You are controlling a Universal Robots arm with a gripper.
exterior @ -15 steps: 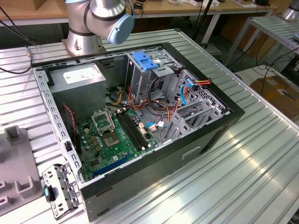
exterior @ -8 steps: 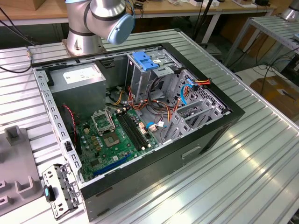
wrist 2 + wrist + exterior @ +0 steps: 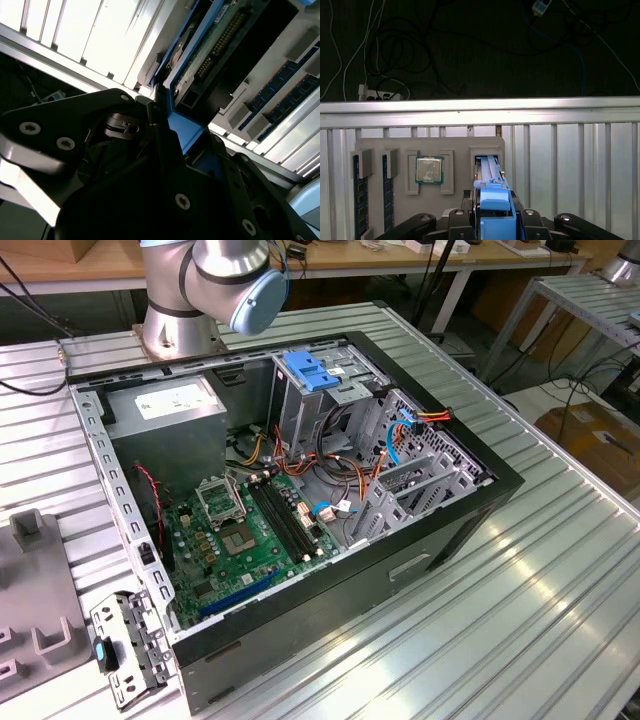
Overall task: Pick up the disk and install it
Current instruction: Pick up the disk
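The disk [image 3: 492, 200] stands on edge between my black fingers [image 3: 457, 216], its blue side rail facing the first wrist camera. Its far end reaches to a slot [image 3: 487, 159] in a grey holder tray [image 3: 455, 145]. In the second wrist view the disk's green circuit board [image 3: 212, 42] and blue rail [image 3: 182, 130] run out from between the fingers. My gripper [image 3: 492, 216] is shut on the disk. In the exterior view the open computer case [image 3: 300, 490] lies on the table, with a metal cage with a blue handle [image 3: 310, 372] inside.
The grey holder tray also carries a processor chip [image 3: 429, 170] and memory sticks [image 3: 359, 192]. Beyond it runs the ribbed table's edge [image 3: 480, 106], then dark floor with cables. In the case lie a motherboard [image 3: 250, 530], a grey power supply box [image 3: 170, 400] and loose wires [image 3: 340, 475].
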